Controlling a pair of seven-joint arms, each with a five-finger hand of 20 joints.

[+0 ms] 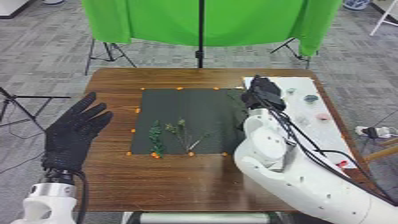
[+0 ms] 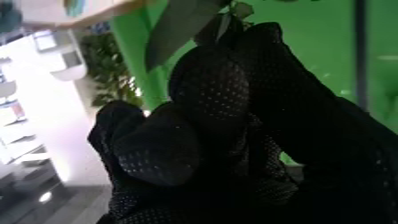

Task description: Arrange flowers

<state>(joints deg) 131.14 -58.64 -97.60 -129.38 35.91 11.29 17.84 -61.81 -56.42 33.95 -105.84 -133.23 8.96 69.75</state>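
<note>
**Black glove pinches a leafy stem at the dark mat's far right corner**

The right hand (image 1: 265, 97) is at the dark mat's (image 1: 209, 107) far right corner. In the right wrist view, the fingertips of that hand (image 2: 209, 85) are drawn narrowly together on a leafy stem (image 2: 182, 30). Its foliage stands out beyond the tips; one broad, smooth, grey-green leaf tapers to a point beside them, with small rounded leaves near. The glove's knit is ribbed and dotted with pale specks.

The left hand (image 1: 71, 137), left of the mat, has its fingers straight and slightly apart.

On the mat's near left part lie a dense, feathery green sprig (image 1: 157, 142) and, just beside it, thin branching stems (image 1: 182, 132) with small tufted heads. Small orange dots (image 1: 179, 88) line the mat's edges. Right of the mat, a white sheet (image 1: 302, 82) bears a round, grey-green bloom (image 1: 311, 98) and a pale pink one (image 1: 323, 117). Brown, grained wood (image 1: 178, 195) surrounds the mat.
</note>
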